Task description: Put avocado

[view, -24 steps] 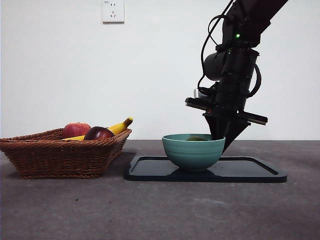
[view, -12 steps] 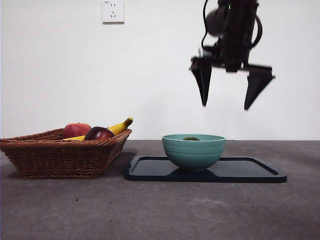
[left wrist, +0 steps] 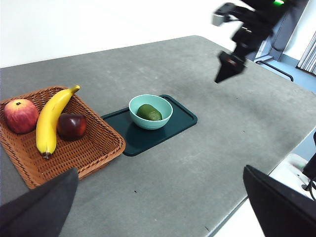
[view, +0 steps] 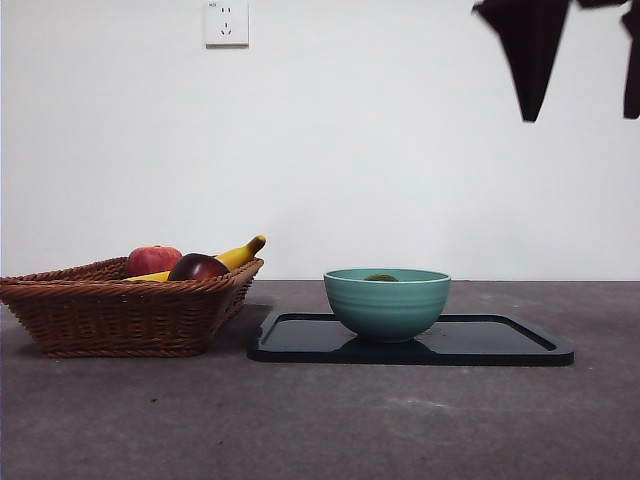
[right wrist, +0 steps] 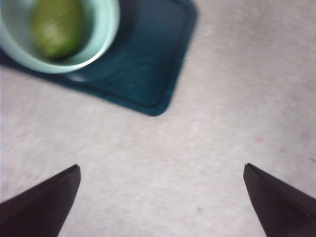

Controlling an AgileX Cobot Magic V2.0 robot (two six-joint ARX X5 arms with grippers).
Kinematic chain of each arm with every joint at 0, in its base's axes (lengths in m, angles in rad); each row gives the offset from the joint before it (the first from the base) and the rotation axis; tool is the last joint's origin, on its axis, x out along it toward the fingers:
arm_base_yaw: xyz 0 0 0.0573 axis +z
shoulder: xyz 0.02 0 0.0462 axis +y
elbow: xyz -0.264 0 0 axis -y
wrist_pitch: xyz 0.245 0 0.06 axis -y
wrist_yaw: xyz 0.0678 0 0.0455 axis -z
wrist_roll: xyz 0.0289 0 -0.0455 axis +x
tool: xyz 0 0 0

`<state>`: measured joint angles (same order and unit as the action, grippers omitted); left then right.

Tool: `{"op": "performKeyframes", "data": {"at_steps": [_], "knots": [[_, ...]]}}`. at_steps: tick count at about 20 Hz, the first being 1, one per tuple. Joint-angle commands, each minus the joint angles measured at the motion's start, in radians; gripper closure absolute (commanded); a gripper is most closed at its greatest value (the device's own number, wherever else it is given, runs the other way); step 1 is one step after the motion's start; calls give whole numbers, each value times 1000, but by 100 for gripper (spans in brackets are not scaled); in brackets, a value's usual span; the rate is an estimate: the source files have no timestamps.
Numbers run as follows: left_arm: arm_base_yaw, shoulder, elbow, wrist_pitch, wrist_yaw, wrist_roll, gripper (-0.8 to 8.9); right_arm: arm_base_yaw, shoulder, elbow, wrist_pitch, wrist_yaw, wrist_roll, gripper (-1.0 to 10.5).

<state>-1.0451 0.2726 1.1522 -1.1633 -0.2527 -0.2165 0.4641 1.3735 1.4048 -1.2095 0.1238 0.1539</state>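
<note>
Teal bowl, front view: the bowl stands on a dark tray on the grey bench; only a thin green sliver of the avocado shows above the rim.
Front view, basket: a wicker basket sits left of the tray, apart from it, holding a red apple, a dark maroon fruit and a banana.
Front view, upper right corner: two black jaw tips of the right pincer hang high, well above the bowl, spread apart and holding nothing.
Front view, wall: a white socket is set high on the pale wall.
Left wrist view, avocado: the fruit lies inside the bowl, which stands near the middle of the tray.
Left wrist view, left pincer: the left pincer hangs well back from the things, jaws wide and empty.
Left wrist view, other arm: the right arm's black pincer hangs in the air beyond the tray.
Right wrist view, blurred: the avocado rests in the bowl, apparently on its side; the tray corner and bare bench fill the rest.
Right wrist view, right pincer: the jaws stand far apart, released, gripping nothing.
</note>
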Motion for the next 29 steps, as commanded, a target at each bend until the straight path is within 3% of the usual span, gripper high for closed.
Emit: {"op": "performKeyframes", "data": {"at_steps": [1,7,11,18,19,20,21,22,29], "knots": [[-12,6,11,4,-2,21,252,59,-182,-171,60,-3,12,388],[-12,6,11,4,-2,24,252,168,-625,-438,131,7,84,388],[-12,6,11,4,-2,24,252,196,-882,-492,120,2,102,388],[-12,6,11,5,-2,21,256,196,-1052,-492,112,-3,101,388],[-12,6,11,5,-2,21,283,196,-1051,-491,114,-3,101,405],[-12,6,11,6,-2,21,425,196,-1050,-491,114,-3,101,582],[-12,6,11,5,-2,21,675,196,-1049,-491,118,-3,101,856],[-12,6,11,7,-2,20,805,196,-1049,-491,129,-3,101,932],[-12,6,12,11,-2,21,786,196,-1049,-491,183,8,100,922]]}}
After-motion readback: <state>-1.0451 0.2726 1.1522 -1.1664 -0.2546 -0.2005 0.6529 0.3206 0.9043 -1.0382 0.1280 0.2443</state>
